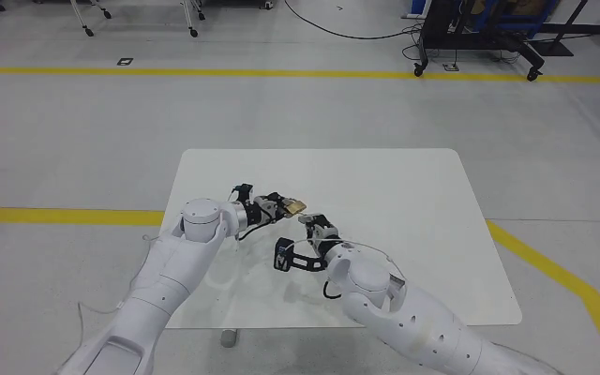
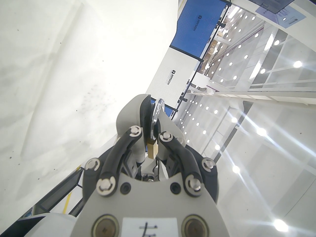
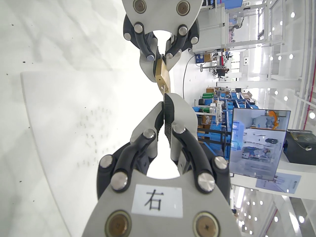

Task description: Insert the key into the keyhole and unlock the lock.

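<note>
Lock (image 3: 162, 75): a brass padlock is held clear of the white desk (image 1: 422, 187), above its near-middle part and between the two end effectors. Its silver shackle (image 2: 158, 109) is turned toward the left arm and its keyhole end toward the right arm.
Left end effector (image 2: 154, 114): it is clenched on the lock at the shackle, and the brass body is seen between the finger linkages in the left wrist view.
Key (image 3: 163, 94): a thin silver blade is seen edge-on, bridging the short gap between the right fingertips and the lock's keyhole end. That end is touched by the blade, but how far it is pushed in cannot be told.
Right end effector (image 3: 164, 104): it is closed tight on the key's head, which is hidden between the ribbed black pads (image 3: 169, 114).
Alignment: the two end effectors are pointed tip to tip in one line, with lock and key between them.
Desk: a top with rounded corners is set on a pale grey floor (image 1: 94, 141) marked with yellow lines (image 1: 281, 72), and small dark specks are scattered on its surface.
</note>
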You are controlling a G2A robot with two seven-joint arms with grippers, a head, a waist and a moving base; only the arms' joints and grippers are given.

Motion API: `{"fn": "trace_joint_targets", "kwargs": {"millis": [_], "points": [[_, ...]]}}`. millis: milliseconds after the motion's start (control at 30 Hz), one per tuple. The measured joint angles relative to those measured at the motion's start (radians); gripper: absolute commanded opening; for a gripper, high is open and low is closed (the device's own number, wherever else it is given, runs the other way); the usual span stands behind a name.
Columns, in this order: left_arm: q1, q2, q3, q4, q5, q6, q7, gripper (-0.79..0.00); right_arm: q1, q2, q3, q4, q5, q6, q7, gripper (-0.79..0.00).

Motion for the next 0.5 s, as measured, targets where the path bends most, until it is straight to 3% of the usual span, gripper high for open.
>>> {"fn": "trace_joint_targets", "kwargs": {"millis": [200,500], "points": [[0.011,-0.001,-0.034,-0.014,-0.031,-0.063,0.042,-0.785,-0.019,-0.014,0.004,-0.007,-0.124,0.111,0.039,-0.785],[0.035,0.005,-0.104,-0.046,-0.08,-0.174,0.069,-0.785,-0.021,-0.014,0.004,-0.007,-0.129,0.116,0.038,-0.785]]}}
